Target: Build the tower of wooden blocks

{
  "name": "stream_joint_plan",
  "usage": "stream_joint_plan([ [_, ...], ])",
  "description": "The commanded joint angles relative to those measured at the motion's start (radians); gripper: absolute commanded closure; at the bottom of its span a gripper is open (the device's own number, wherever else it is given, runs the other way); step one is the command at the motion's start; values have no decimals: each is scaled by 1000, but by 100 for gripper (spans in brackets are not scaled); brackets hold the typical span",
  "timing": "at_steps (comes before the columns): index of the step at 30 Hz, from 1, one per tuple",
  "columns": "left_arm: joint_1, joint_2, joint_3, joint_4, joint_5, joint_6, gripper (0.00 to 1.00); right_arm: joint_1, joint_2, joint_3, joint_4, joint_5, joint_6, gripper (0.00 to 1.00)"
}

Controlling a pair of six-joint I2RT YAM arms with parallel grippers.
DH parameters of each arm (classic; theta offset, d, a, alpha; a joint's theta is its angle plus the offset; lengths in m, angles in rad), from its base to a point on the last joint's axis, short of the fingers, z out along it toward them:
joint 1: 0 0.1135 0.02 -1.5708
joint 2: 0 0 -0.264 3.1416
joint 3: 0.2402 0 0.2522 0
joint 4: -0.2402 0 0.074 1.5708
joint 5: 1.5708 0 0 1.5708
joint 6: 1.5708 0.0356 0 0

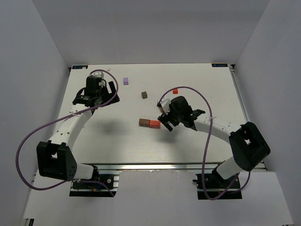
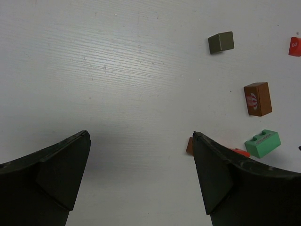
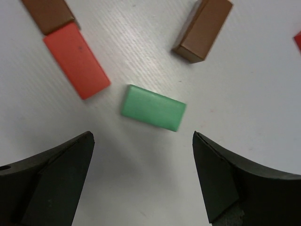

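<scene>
The wood blocks lie singly on the counter point(image 1: 117, 146): a brown bar point(image 1: 144, 123) and a red bar point(image 1: 154, 124) touch end to end near the middle, a lilac cube point(image 1: 125, 81) sits by the far edge, and a dark grey cube point(image 1: 144, 94) and a small red cube point(image 1: 175, 91) lie between those two places. The right end effector point(image 3: 143, 141) hangs over a green block point(image 3: 153, 107) with its fingers spread wide, not touching it, and another brown block point(image 3: 203, 29) lies just beyond. The left end effector point(image 2: 141, 141) is near the far-left corner, fingers spread wide and holding nothing.
</scene>
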Motion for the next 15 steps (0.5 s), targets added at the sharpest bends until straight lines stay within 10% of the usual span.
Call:
stream_joint_plan([
  [1,0,-41,2,-1,-8,13,2,-87,-32,18,51,-31,-257,11],
  [6,0,-40,5,-7,-34,19,2,-190,-20,152,86,-237,-248,10],
  [12,0,-41,8,-13,-60,21,2,-227,-197,8,587,-134,-308,11],
  [15,0,-41,8,-11,-65,21,2,-241,-201,90,408,-261,-385,11],
])
